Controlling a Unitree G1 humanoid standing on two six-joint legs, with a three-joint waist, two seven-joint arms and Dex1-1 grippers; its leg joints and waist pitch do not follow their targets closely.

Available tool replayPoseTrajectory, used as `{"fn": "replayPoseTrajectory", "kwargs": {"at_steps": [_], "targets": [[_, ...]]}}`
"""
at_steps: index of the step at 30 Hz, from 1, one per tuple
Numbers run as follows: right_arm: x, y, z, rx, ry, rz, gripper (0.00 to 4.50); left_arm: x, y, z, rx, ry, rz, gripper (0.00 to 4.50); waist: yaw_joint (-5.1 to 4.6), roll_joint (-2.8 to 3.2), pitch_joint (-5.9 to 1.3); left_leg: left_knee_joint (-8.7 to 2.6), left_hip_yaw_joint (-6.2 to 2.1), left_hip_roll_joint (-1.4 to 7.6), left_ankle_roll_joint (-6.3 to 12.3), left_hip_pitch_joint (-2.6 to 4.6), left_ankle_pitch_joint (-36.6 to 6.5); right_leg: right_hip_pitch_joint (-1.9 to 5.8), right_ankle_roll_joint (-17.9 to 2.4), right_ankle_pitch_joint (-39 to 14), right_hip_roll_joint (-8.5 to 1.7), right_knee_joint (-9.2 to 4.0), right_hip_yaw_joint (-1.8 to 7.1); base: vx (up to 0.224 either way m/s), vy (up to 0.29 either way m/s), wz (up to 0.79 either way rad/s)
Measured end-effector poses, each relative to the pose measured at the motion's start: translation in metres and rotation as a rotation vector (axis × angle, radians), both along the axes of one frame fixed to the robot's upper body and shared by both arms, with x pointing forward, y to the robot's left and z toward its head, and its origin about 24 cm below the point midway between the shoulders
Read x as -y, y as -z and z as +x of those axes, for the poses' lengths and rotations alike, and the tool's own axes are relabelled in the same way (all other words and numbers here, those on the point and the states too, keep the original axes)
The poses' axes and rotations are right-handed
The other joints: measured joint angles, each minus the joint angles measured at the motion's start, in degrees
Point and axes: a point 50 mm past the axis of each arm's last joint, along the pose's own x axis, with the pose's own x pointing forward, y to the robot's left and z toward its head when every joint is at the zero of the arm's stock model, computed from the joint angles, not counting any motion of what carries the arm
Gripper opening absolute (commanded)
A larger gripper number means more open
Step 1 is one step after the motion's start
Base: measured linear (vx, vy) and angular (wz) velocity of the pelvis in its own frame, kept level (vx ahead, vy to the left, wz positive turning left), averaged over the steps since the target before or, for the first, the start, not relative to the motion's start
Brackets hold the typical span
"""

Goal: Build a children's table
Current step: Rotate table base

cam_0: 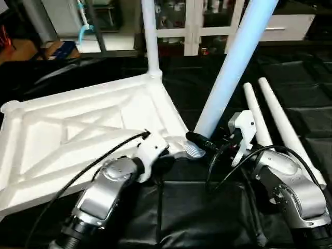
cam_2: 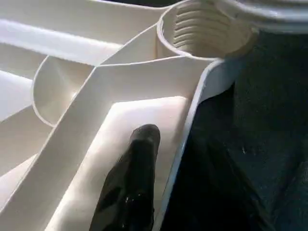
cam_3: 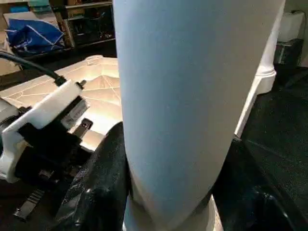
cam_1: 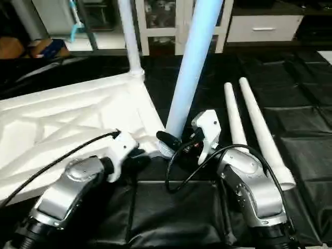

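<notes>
The white tabletop (cam_0: 78,124) lies upside down with its X ribs facing up. One leg (cam_0: 150,36) stands upright in its far corner. My right gripper (cam_0: 207,145) is shut on a second leg (cam_0: 233,67), which leans over the near right corner; black fingers (cam_3: 103,183) press both its sides. Its threaded end (cam_0: 194,150) hangs just above the threaded socket (cam_2: 202,29). My left gripper (cam_0: 165,158) clamps the tabletop's rim beside that socket, with one finger (cam_2: 134,183) lying on the inner face. Its other finger is hidden.
Two loose legs (cam_0: 257,119) (cam_0: 285,129) lie side by side on the black cloth (cam_0: 197,212) to the right of my right arm. Cables loop over both forearms. White cabinets (cam_0: 197,26) stand behind the work area, and a blue bag (cam_3: 36,33) lies at the back left.
</notes>
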Motion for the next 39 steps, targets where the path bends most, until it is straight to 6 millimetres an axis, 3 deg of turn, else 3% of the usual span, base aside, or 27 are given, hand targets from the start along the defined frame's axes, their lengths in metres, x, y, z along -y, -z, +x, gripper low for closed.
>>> {"fn": "replayPoseTrajectory", "kwargs": {"at_steps": [1,4,11,16,28,36,37,39], "targets": [[0.001,-0.001,0.0,-0.003,0.002,0.01,1.88,-0.002,0.0,-0.002,-0.009,0.015,-0.004,0.82,0.18,0.03,-0.02,0.0,0.0,0.01,0.0,-0.01,0.0,-0.01,0.01,-0.01,0.01,0.0,-0.02,0.0,0.0,0.0],[0.003,-0.001,0.0,0.0,0.006,0.012,1.88,-0.003,0.0,-0.006,-0.044,0.034,-0.042,1.5,0.61,0.13,-0.08,0.0,0.02,0.01,0.01,-0.02,-0.01,-0.02,0.0,-0.01,0.0,-0.01,-0.03,0.0,0.0,0.0],[0.005,-0.003,0.0,-0.009,-0.003,0.027,1.88,-0.006,-0.001,-0.008,-0.07,0.058,-0.075,2.06,0.82,0.03,-0.05,0.09,0.06,0.01,0.01,-0.05,0.0,0.0,-0.01,0.0,-0.04,0.01,-0.01,0.0,0.0,0.0],[0.004,-0.003,-0.001,-0.012,-0.022,0.023,1.88,-0.01,-0.011,0.001,-0.007,0.14,-0.056,2.06,1.49,0.05,-0.07,0.18,0.06,0.01,0.01,-0.04,0.01,0.0,0.0,0.0,-0.03,0.12,-0.02,0.0,0.0,0.0],[0.007,-0.003,-0.006,-0.013,-0.039,0.018,1.88,-0.032,-0.007,0.007,-0.033,0.228,0.015,2.06,2.22,0.11,-0.12,0.35,0.07,0.01,0.0,-0.04,0.02,0.02,-0.03,0.02,-0.06,0.28,0.0,0.0,0.0,0.0],[0.007,-0.003,-0.003,-0.004,-0.027,-0.001,1.88,-0.021,-0.006,0.014,-0.002,0.261,0.021,2.06,2.18,0.12,-0.13,0.42,0.14,0.01,0.02,0.04,0.08,0.15,-0.21,0.14,-0.09,0.27,0.02,0.0,0.0,0.0],[0.007,-0.004,-0.002,0.001,-0.028,-0.001,1.88,-0.02,-0.005,0.014,-0.002,0.263,0.018,1.79,2.13,0.13,-0.13,0.42,0.15,0.01,0.03,0.04,0.08,0.15,-0.24,0.16,-0.09,0.27,0.04,0.0,0.0,0.0],[0.007,-0.006,-0.001,0.007,-0.029,0.0,1.88,-0.02,-0.005,0.015,-0.003,0.267,0.016,1.79,2.14,0.14,-0.15,0.42,0.16,0.01,0.04,0.07,0.09,0.17,-0.25,0.17,-0.09,0.26,0.04,0.0,0.0,0.0]]}}
